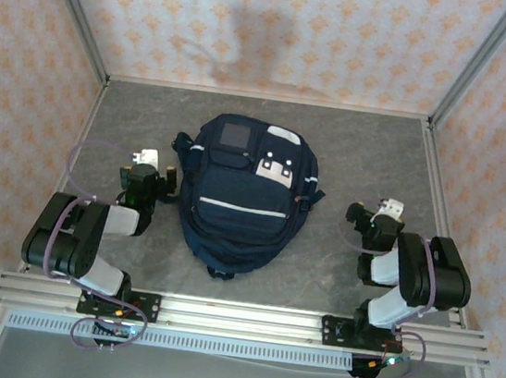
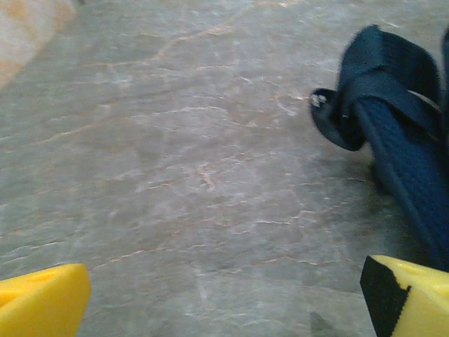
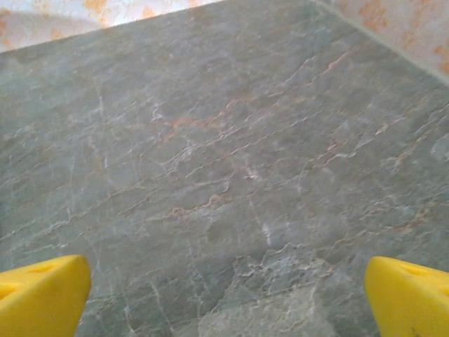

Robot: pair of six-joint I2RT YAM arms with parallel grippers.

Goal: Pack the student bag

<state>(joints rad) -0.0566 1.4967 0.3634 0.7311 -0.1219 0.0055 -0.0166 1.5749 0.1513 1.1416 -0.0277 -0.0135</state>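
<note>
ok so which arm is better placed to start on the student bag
Left, probably. The left gripper sits open close beside the student bag, with a strap of the bag in its wrist view. The right gripper, also open, sits farther off and faces the table.

The student bag (image 1: 236, 215) is matt navy cloth, and its strap (image 2: 403, 154) is coarse woven webbing. The table (image 3: 224, 140) looks like smooth grey veined stone with a faint sheen. My left gripper (image 2: 224, 298) and right gripper (image 3: 228, 291) have fingers (image 3: 42, 298) of smooth yellow plastic. The rail (image 1: 236, 315) is ribbed bare metal.
</note>
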